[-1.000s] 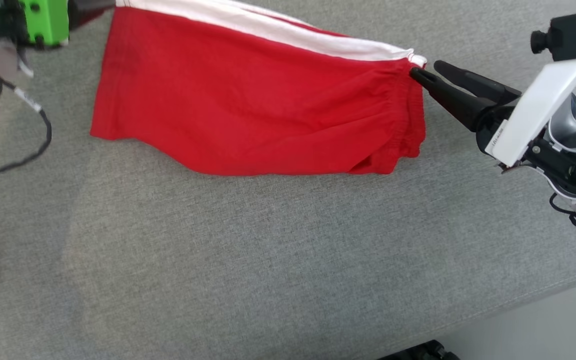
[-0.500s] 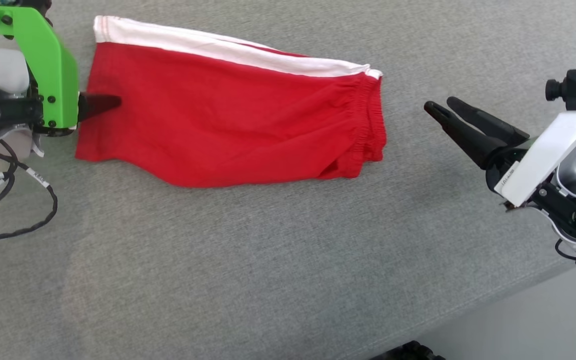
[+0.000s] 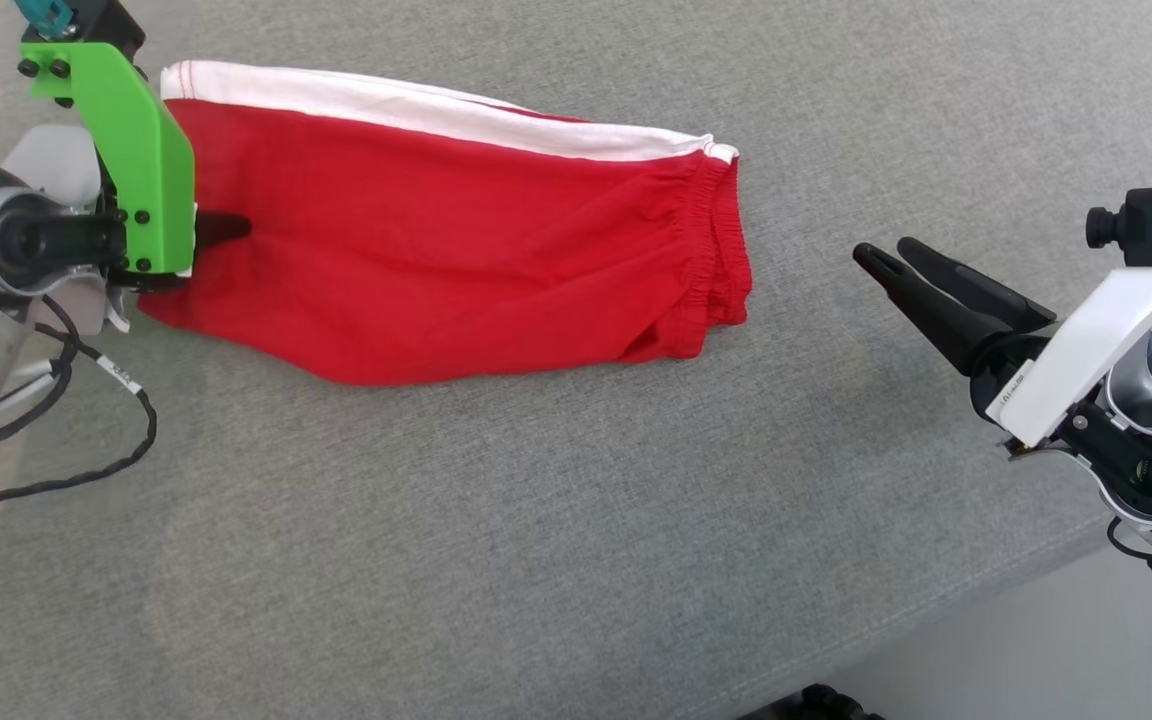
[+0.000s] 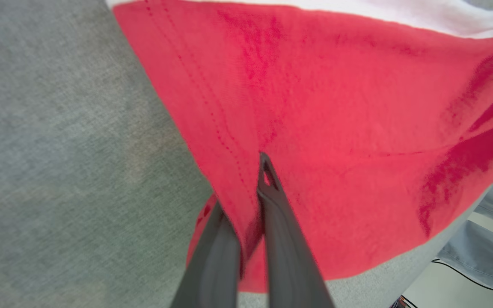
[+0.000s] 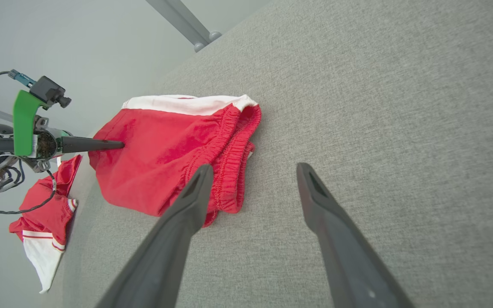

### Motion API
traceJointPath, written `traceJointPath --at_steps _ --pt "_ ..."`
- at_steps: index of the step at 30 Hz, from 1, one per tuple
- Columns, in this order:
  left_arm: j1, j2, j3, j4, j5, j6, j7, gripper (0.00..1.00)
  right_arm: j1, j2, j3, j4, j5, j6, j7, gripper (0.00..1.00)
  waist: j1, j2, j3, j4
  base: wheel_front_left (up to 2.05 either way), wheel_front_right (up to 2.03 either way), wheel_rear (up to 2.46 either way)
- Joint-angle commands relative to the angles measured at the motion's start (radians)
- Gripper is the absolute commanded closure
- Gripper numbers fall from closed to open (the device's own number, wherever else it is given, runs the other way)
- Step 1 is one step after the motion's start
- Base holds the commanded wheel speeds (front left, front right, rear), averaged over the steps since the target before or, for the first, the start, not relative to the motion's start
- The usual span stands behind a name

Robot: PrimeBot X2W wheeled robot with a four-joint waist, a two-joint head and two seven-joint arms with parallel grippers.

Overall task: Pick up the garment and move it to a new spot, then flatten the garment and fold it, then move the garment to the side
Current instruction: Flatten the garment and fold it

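1. Garment (image 3: 456,260): red shorts with a white stripe (image 3: 416,105) along the far edge; they lie on the grey cushioned surface (image 3: 576,520), toward its far left, doubled leg over leg as it seems, with soft wrinkles near the waistband (image 3: 721,250).
2. Left gripper (image 3: 231,228): its jaws are closed on the leg hem at the left end of the shorts; in the left wrist view one finger (image 4: 280,222) lies on top of the cloth and the other goes under the edge, so the cloth is pinched between them.
3. Right gripper (image 3: 884,252): its jaws stand wide apart and hold nothing; it hovers to the right of the waistband, well apart from it, fingers pointing toward the shorts.
4. Step in hand, as I judge: flattening and a first fold look done; the pinch on the hem is probably the beginning of a further fold, or of carrying the shorts aside; I cannot tell which.
5. If a fold: lift the hem only a little and bring it over toward the waistband, keeping both layers in the pinch; the open gripper could hold the waistband so the cloth does not slide.
6. If carrying: a one-sided grip may let the fold open; a second red and white garment (image 5: 45,214) lies at the left, so the new place should be apart from it.
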Motion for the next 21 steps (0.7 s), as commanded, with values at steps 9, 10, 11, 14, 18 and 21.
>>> traceJointPath --at_steps 9,10,11,14,18,21 --pt "0.102 -0.019 0.010 -0.020 -0.060 -0.002 0.000 1.00 0.043 0.000 0.021 0.046 0.017 0.000 0.021 0.00 0.0000 -0.0001 -0.132 0.097 0.00 0.00 0.00" --pt "0.114 -0.019 0.008 -0.025 -0.065 -0.001 0.004 1.00 0.047 -0.001 0.024 0.051 0.020 0.000 0.025 0.00 0.0000 -0.0001 -0.146 0.103 0.00 0.00 0.00" --pt "0.128 -0.017 0.002 -0.031 -0.064 0.003 0.003 1.00 0.050 -0.002 0.028 0.058 0.022 0.000 0.031 0.00 0.0000 -0.0001 -0.164 0.111 0.00 0.00 0.00" --pt "0.173 -0.012 -0.012 -0.056 -0.067 0.015 0.007 1.00 0.063 -0.005 0.035 0.070 0.028 0.000 0.042 0.00 0.0000 -0.0001 -0.204 0.127 0.00 0.00 0.00" --pt "0.239 -0.014 -0.023 -0.092 -0.093 0.028 0.007 1.00 0.081 -0.012 0.044 0.082 0.037 0.000 0.056 0.00 0.0000 -0.0001 -0.256 0.144 0.00 0.00 0.00" --pt "0.286 -0.012 -0.031 -0.122 -0.102 0.035 0.000 1.00 0.095 -0.023 0.050 0.087 0.046 0.000 0.067 0.00 0.0000 -0.0001 -0.291 0.153 0.00 0.00 0.00"
